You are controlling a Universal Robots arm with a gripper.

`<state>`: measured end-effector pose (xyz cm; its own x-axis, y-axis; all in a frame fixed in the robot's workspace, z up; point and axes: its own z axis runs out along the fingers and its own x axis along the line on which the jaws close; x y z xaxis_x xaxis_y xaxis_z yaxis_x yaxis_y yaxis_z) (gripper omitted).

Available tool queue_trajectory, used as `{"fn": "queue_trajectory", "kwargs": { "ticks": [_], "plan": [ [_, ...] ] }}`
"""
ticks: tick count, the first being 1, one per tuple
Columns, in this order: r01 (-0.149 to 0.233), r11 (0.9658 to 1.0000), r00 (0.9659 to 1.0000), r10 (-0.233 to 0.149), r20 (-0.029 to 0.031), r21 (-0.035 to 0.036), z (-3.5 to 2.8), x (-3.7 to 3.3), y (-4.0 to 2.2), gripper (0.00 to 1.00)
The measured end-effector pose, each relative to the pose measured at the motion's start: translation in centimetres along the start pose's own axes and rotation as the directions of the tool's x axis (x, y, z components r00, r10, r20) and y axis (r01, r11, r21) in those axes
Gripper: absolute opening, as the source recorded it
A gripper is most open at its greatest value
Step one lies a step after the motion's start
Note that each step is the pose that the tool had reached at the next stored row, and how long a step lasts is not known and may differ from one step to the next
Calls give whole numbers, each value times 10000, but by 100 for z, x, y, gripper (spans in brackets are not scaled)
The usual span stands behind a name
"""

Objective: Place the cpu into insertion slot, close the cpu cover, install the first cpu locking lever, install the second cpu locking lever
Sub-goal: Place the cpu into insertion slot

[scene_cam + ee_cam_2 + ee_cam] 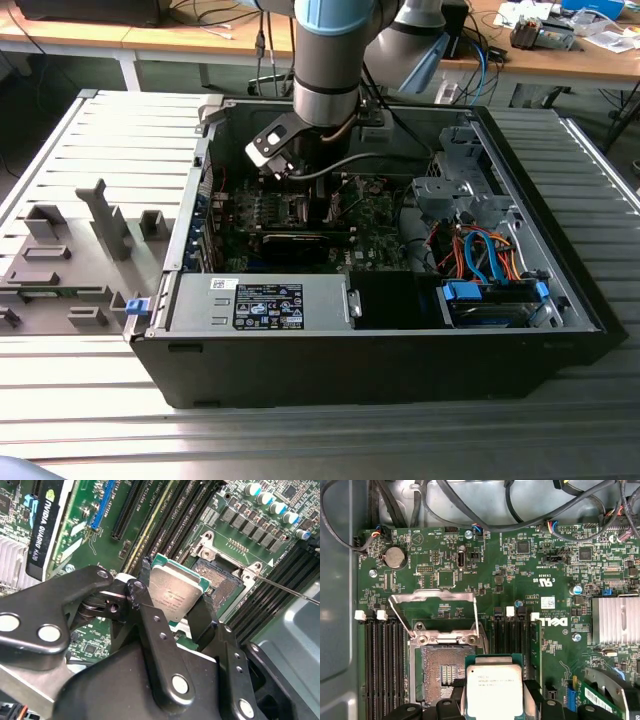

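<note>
In the second wrist view the chip (pixel 175 592) is covering part of the socket (pixel 222 582), and the fingers (pixel 150 627) are hiding its edges.

Exterior view, support surface only. I see a grey slatted metal table (pixel 320 440), its ribs running from the exterior view's left to its right. An open black computer case (pixel 350 365) lies flat on it, open side up, taking up the middle and the exterior view's right. On the exterior view's left, just beside the case, sits a group of grey holders (pixel 40 270); among them one upright grey piece (pixel 105 215) stands taller than the rest. Bare slats show along the near edge.
</note>
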<state>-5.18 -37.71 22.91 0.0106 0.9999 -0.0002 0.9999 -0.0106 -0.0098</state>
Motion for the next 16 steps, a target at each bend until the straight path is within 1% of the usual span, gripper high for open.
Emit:
{"fn": "queue_trajectory", "kwargs": {
  "ticks": [1, 2, 3, 4, 5, 6, 8, 16],
  "plan": [
    [-1, 10000, 9999, 1, 116, -2, 0, 33, 0, 54],
    [-2, 10000, 9998, 2, 193, -3, 0, 58, -1, 54],
    [-4, 10000, 9996, 4, 290, -4, 1, 98, -1, 54],
    [-4, 10000, 9993, 4, 367, -4, 0, 146, -2, 54],
    [-4, 10000, 9992, 4, 399, -5, 0, 180, -2, 54],
    [-4, 10000, 9991, 4, 418, -5, 1, 212, -2, 54],
    [-4, 10000, 9991, 5, 423, -5, 0, 246, -2, 54],
    [-5, 10000, 9991, 5, 425, -5, 2, 304, -3, 54]
  ]
}}
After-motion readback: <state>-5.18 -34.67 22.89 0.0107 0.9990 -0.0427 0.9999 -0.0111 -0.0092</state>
